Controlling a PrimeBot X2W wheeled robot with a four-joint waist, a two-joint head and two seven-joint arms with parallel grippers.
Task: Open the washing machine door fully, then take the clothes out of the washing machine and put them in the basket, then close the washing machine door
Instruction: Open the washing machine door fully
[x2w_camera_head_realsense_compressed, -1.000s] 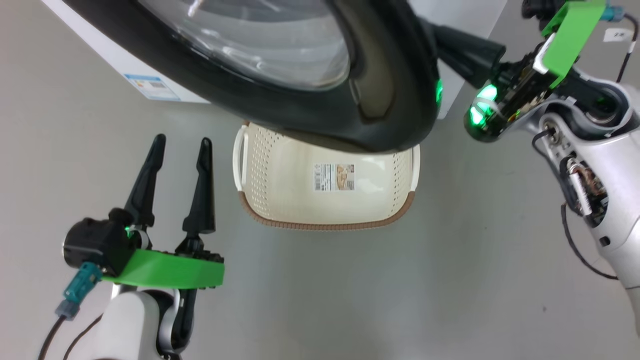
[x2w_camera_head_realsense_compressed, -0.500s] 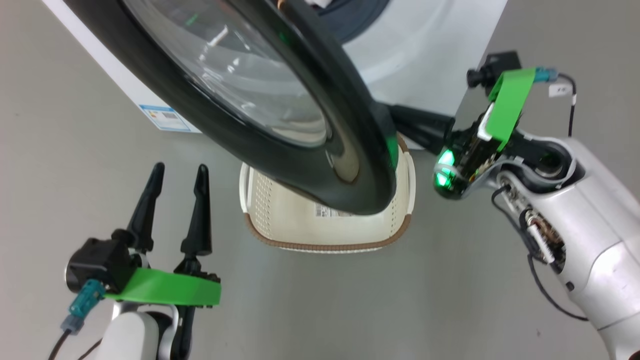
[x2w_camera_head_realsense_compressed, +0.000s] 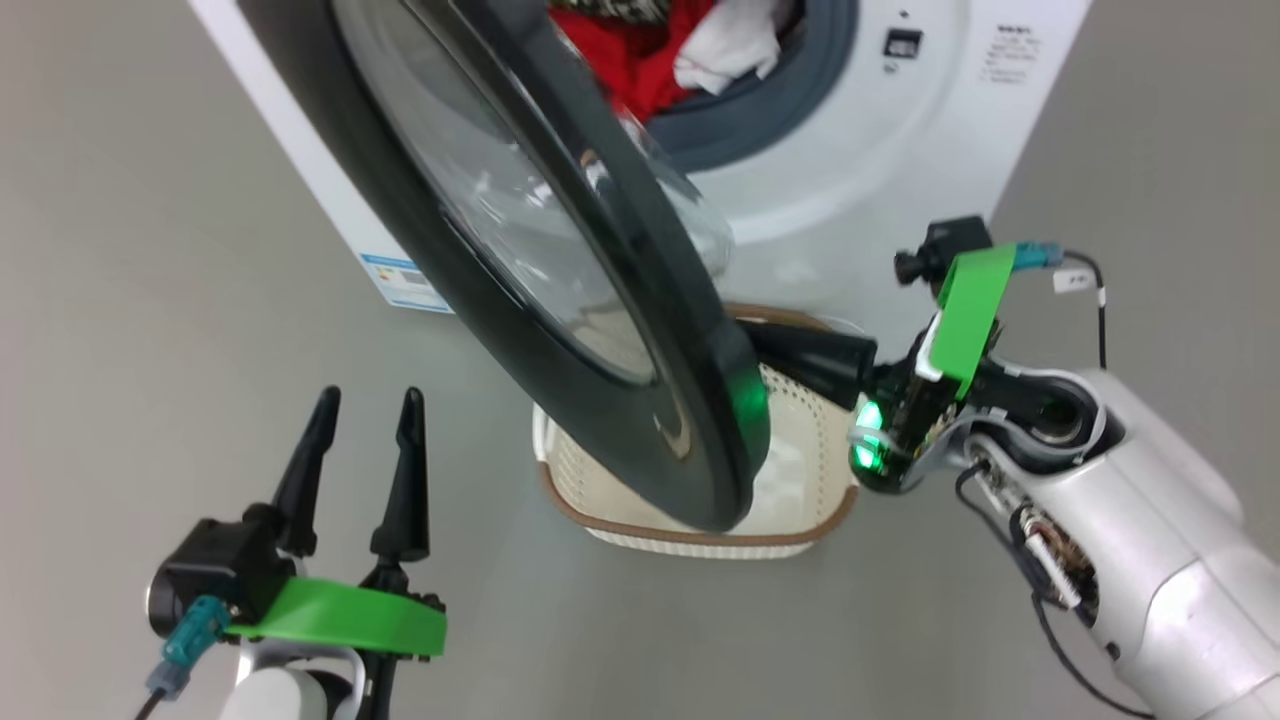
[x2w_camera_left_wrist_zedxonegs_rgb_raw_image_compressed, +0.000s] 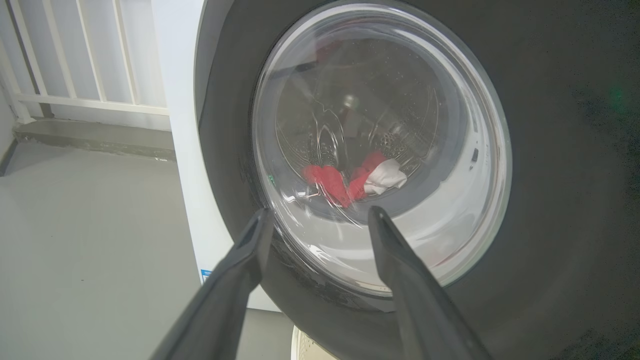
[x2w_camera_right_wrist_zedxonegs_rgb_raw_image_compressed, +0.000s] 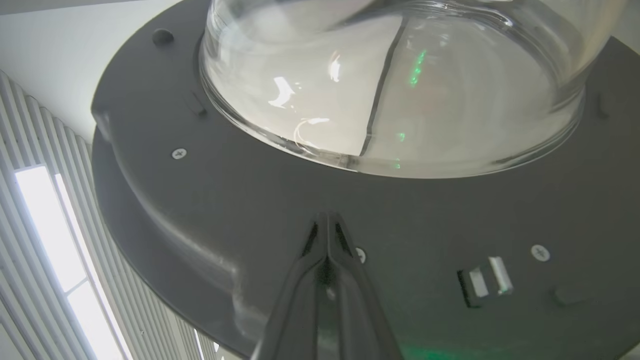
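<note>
Washing machine door (x2w_camera_head_realsense_compressed: 530, 260) ajar | right pincer (x2w_camera_right_wrist_zedxonegs_rgb_raw_image_compressed: 327, 217) together, tips at its inner face | left pincer (x2w_camera_head_realsense_compressed: 369, 400) apart, upright

door (x2w_camera_head_realsense_compressed: 560, 300): glossy black rim, clear glass. clothes (x2w_camera_head_realsense_compressed: 650, 60) at 12 o'clock: red and white. washing machine (x2w_camera_head_realsense_compressed: 880, 170): white, grey ring (x2w_camera_head_realsense_compressed: 810, 80). basket (x2w_camera_head_realsense_compressed: 700, 537) at 6 o'clock: cream, perforated walls, brown woven-look rim.

The left end effector (x2w_camera_head_realsense_compressed: 369, 393) has long tapered black fingers (x2w_camera_head_realsense_compressed: 405, 480), a green bracket (x2w_camera_head_realsense_compressed: 340, 617), teal cable plug (x2w_camera_head_realsense_compressed: 190, 628), silver-white arm (x2w_camera_head_realsense_compressed: 275, 695).
</note>
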